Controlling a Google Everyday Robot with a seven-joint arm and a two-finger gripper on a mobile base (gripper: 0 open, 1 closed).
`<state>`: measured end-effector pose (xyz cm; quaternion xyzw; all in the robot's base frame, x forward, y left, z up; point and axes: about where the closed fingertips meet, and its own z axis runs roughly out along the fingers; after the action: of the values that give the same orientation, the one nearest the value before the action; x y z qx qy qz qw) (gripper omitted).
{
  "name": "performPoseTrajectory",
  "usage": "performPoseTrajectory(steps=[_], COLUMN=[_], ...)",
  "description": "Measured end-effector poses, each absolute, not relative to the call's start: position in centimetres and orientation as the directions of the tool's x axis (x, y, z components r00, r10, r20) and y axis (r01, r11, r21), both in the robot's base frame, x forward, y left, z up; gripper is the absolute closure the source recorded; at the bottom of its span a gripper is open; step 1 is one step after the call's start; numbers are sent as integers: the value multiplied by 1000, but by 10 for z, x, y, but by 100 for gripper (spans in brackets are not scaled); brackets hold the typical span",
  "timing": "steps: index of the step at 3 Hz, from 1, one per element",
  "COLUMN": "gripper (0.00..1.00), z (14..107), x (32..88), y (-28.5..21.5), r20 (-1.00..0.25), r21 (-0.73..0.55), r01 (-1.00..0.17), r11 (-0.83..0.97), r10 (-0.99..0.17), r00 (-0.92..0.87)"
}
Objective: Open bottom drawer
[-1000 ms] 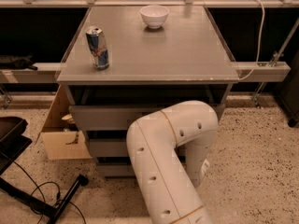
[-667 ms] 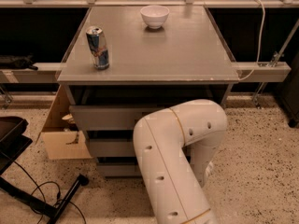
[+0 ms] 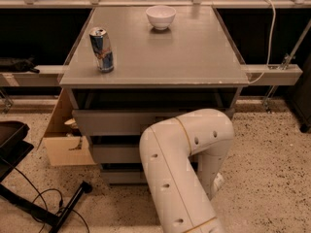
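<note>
Bottom drawer (image 3: 119, 176) sits lowest in the grey cabinet (image 3: 107, 123), just above the floor, shut, with its right half hidden behind the white arm (image 3: 182, 174). I judge it rigid and fairly light, sliding on runners; pull any centre knob straight outward. The tool is hidden behind that arm, low before the cabinet, so I cannot tell its state.

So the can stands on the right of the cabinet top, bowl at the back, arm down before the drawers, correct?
No: the camera view shows the can on the left of the cabinet top. The white bowl is at the back, the arm down before the drawers, its tool hidden behind the elbow.
</note>
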<state>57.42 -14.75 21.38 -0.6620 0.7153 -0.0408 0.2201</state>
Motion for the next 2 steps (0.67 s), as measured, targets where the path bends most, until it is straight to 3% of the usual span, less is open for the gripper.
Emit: performPoseTrajectory(steps=[2], gripper=[0], z=[191], x=[587], y=[-138], r20=[-278], r21=[-401], r01=[-906], r11=[135], r10=[-960], r00=[-20])
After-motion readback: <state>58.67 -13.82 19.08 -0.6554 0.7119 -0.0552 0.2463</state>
